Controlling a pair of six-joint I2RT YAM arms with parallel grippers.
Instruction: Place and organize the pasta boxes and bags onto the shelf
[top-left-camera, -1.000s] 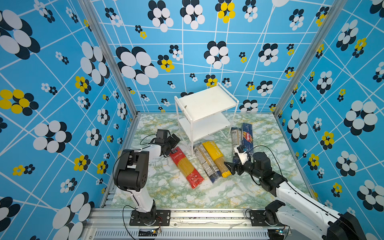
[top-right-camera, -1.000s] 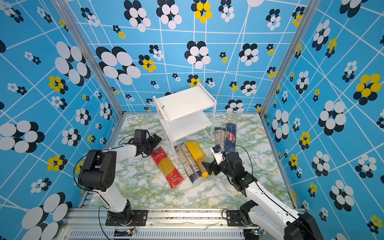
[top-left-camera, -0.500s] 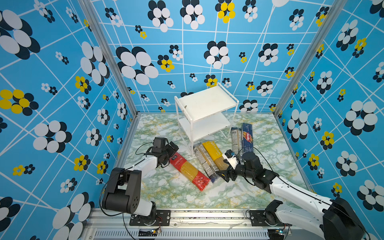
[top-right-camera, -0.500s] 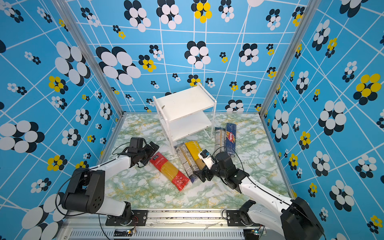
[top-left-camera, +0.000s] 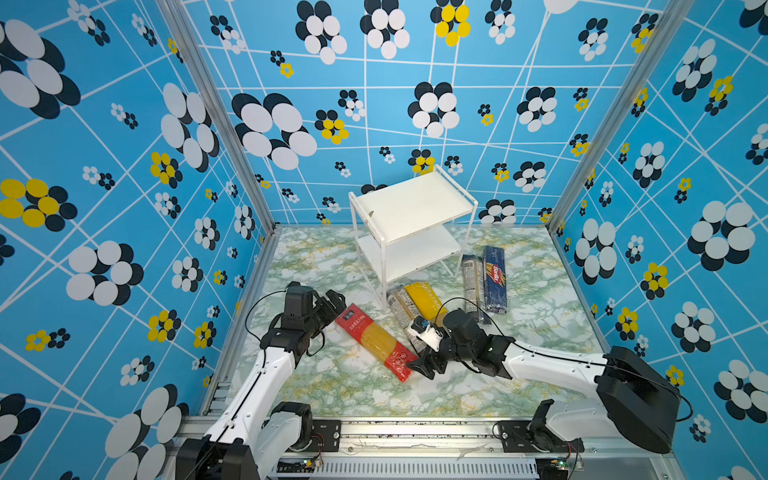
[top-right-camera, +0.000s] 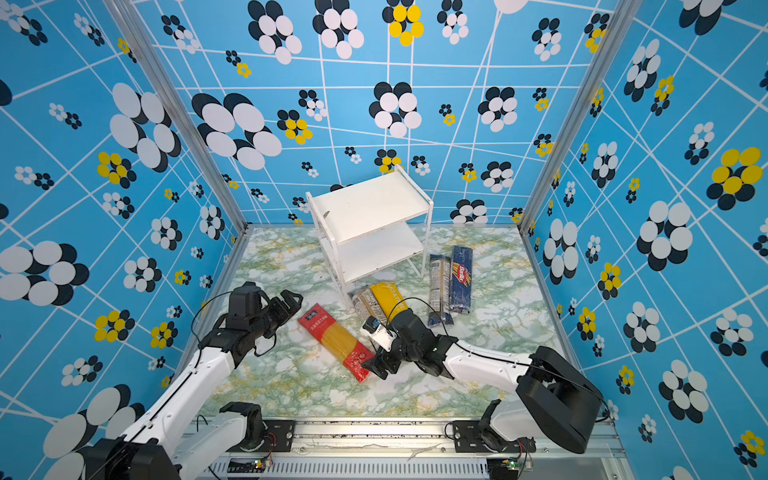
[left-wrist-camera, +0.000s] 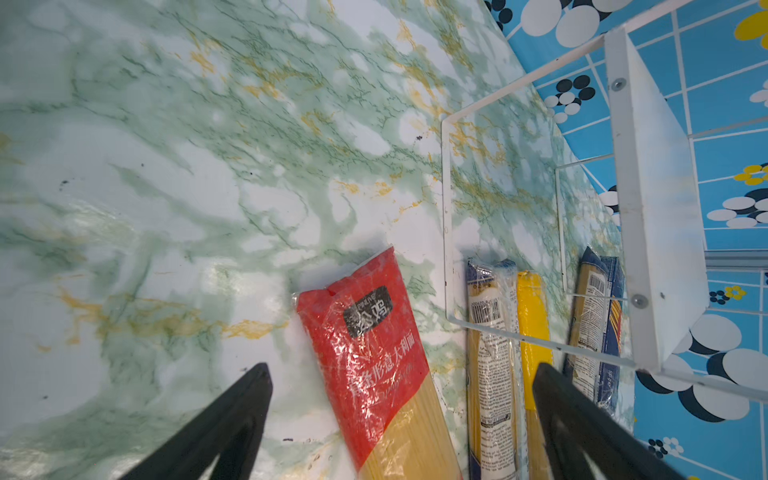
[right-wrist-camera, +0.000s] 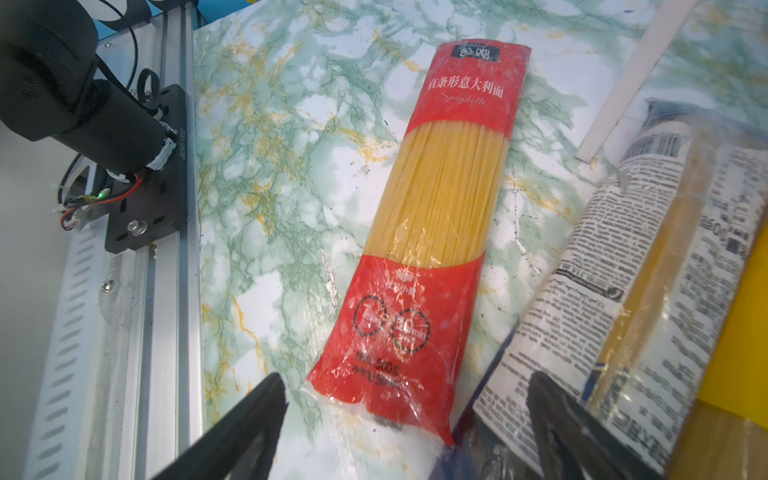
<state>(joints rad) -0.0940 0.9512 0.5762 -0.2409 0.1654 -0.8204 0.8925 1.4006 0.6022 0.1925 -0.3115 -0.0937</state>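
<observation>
The red-ended pasta bag (top-left-camera: 376, 340) (top-right-camera: 336, 338) lies diagonally on the marble floor in front of the shelf (top-left-camera: 411, 208) (top-right-camera: 370, 208). My left gripper (top-left-camera: 338, 303) (left-wrist-camera: 401, 370) is open at the bag's far end (left-wrist-camera: 374, 361), both jaws raised above and left of it. My right gripper (top-left-camera: 419, 368) (right-wrist-camera: 406, 377) is open at its near end (right-wrist-camera: 440, 232). A see-through bag (top-left-camera: 401, 305) (right-wrist-camera: 648, 266) and a yellow pack (top-left-camera: 424, 297) lie side by side at the shelf's foot. Another see-through bag (top-left-camera: 471, 282) and the navy Barilla box (top-left-camera: 494, 282) lie to the right.
Both white boards of the shelf (left-wrist-camera: 648, 166) carry nothing. Its thin white legs (left-wrist-camera: 444, 216) stand close to the far ends of the packs. The aluminium rail (right-wrist-camera: 166, 249) with the left arm's base runs along the front edge. Patterned blue walls close in three sides.
My right gripper has moved left and nearer, from beside the yellow pack to the red-ended bag's near end. My left arm has risen and its gripper has come slightly forward at the far end.
</observation>
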